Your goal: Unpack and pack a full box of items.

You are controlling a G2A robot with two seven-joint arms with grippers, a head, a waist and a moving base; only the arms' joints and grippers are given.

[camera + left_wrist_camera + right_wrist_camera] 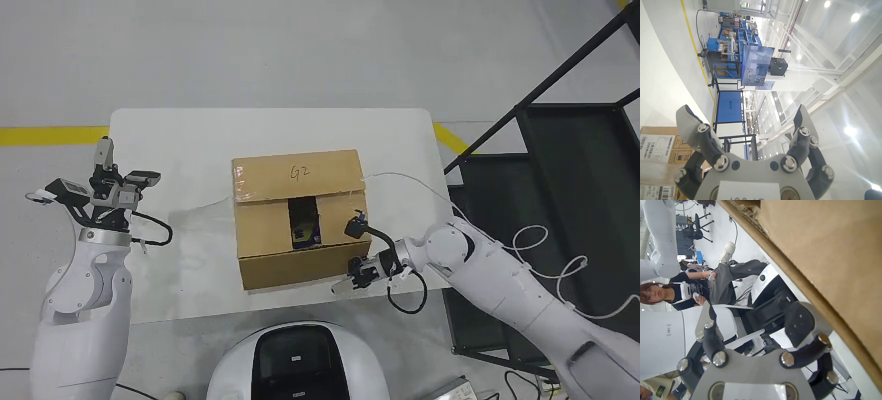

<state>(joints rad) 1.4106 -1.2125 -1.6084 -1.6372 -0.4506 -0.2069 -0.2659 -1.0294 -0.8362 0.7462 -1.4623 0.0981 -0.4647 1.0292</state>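
The cardboard box (280, 262) is sitting at the middle of the white table (180, 140). Its 2 top flaps are lying nearly closed, leaving a dark gap where something blue and yellow (305, 234) is showing inside. The right gripper (753, 317) is hanging just beside the box's front wall, near the right corner closest to the robot, with its fingers spread apart and gripping nothing. 1 dark pad (800, 323) is sitting close to the cardboard, but I cannot tell whether it is touching. The left gripper (742, 117) is standing well apart from the box at the table's left edge, pointing upward, with its fingers wide apart and empty.
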